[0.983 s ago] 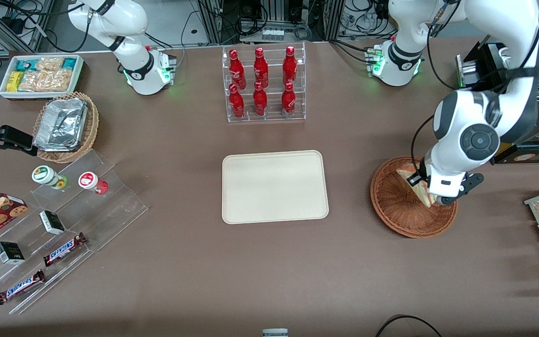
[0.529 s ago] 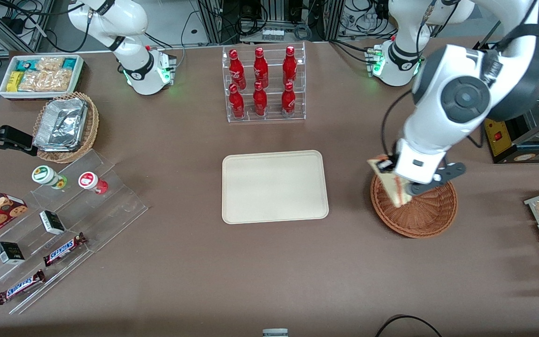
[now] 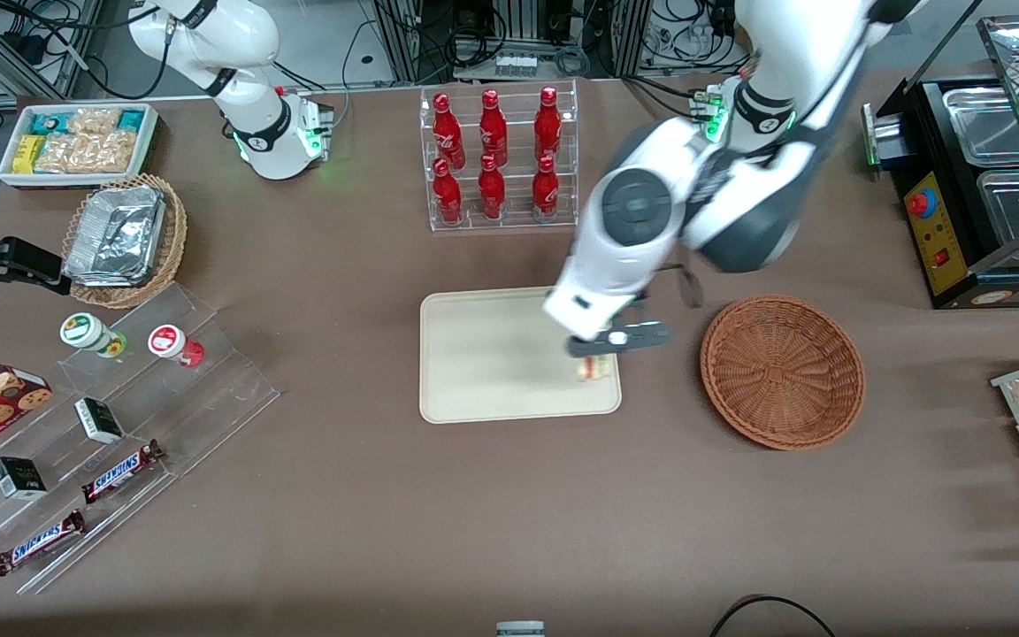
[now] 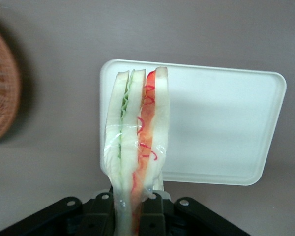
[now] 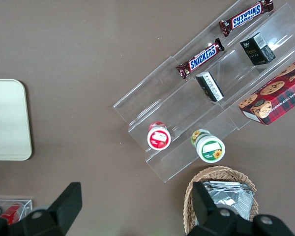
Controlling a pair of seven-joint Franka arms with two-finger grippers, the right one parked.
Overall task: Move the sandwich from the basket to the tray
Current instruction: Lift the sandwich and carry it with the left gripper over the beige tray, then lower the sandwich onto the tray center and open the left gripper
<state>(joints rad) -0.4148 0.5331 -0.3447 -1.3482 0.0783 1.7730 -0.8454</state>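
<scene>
Gripper (image 3: 602, 347) pinching sandwich (image 4: 135, 147), held above tray (image 3: 492, 372) at its 3 o'clock edge; wicker basket (image 3: 782, 372) empty.

Even overhead light, bright; no hard glare on the table (image 3: 386, 495). Soft shadow under the gripper (image 3: 609, 347) falls on the tray (image 3: 474, 354); gripper and arm look motion-blurred. In the wrist view the sandwich (image 4: 135, 147) is slightly soft, possibly too close for focus; its wrap glints faintly.
</scene>
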